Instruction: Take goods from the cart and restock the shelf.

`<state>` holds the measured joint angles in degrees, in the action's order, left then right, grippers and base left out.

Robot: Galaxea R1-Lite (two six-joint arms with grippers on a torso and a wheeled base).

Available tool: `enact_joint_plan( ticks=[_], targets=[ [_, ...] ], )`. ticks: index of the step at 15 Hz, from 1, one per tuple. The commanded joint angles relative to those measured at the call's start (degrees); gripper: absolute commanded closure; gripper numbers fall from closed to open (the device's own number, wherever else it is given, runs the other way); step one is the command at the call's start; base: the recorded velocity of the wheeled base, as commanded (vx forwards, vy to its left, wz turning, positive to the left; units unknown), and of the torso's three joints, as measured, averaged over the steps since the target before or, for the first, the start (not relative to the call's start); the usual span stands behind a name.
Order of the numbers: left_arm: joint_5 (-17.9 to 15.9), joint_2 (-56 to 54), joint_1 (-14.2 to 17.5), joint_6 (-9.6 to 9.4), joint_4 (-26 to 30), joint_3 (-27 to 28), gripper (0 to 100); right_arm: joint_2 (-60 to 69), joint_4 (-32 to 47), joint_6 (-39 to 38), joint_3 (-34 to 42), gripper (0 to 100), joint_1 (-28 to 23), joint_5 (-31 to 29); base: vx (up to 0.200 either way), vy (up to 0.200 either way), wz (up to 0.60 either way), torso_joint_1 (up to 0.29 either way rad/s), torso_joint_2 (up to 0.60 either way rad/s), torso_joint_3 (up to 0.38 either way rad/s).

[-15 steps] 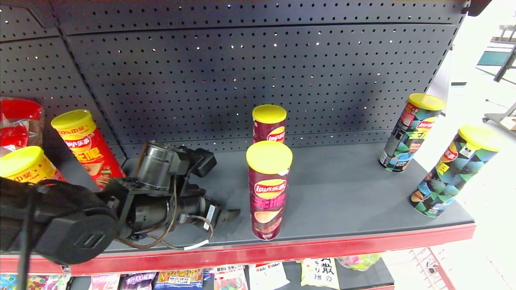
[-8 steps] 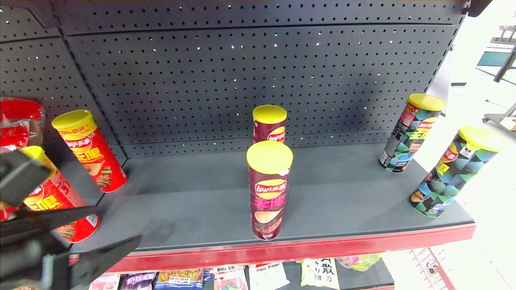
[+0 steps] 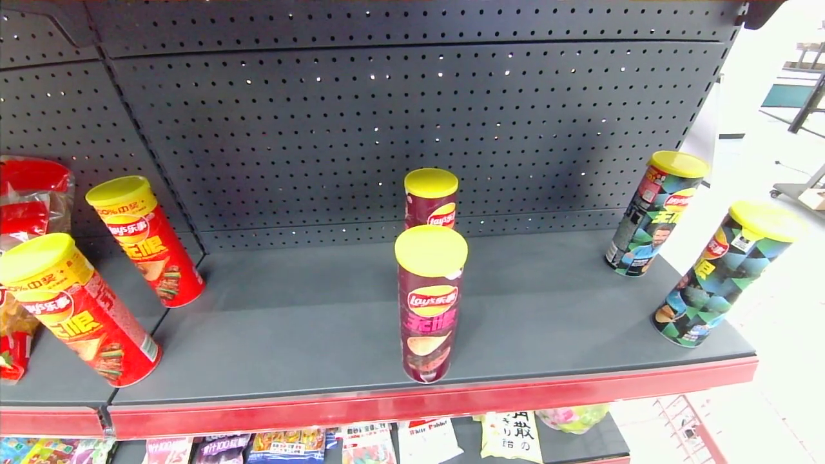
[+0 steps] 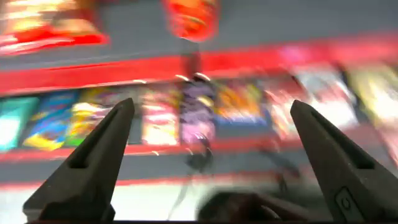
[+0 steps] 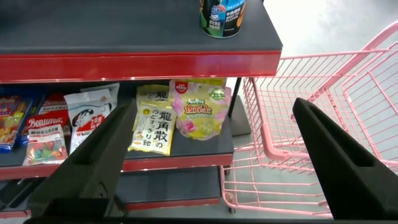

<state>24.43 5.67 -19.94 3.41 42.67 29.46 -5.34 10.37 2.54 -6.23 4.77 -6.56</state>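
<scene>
The grey shelf is partly stocked, with wide bare stretches between its groups, so restocking looks well under way but probably not finished. The pink cart stands beside the shelf's right end, below it. Whether goods remain in it cannot be told.

Six chip cans stand upright on the shelf in pairs, one behind the other:
- Two red cans are at the left.
- Two maroon cans are in the middle.
- Two patterned cans are at the right edge.

The left gripper faces the lower rows of snack bags, its fingers apart and holding nothing. The right gripper is low by the cart, its fingers also apart and empty. A fresh pick from the cart seems the next step.
</scene>
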Motion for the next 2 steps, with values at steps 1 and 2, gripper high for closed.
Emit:
enact_joint_plan(
  ticks=[1, 2],
  targets=[
    [3.7, -5.7, 0.7, 1.07, -3.6, -4.6, 0, -0.1, 0.0, -0.1, 0.2, 0, 0.0, 0.0, 0.000, 0.000, 0.00, 0.000, 0.00, 0.000],
    [3.8, -5.7, 0.7, 1.07, -3.6, -5.3, 0, -0.1, -0.1, -0.3, 0.2, 0, 0.0, 0.0, 0.000, 0.000, 0.00, 0.000, 0.00, 0.000]
  ],
)
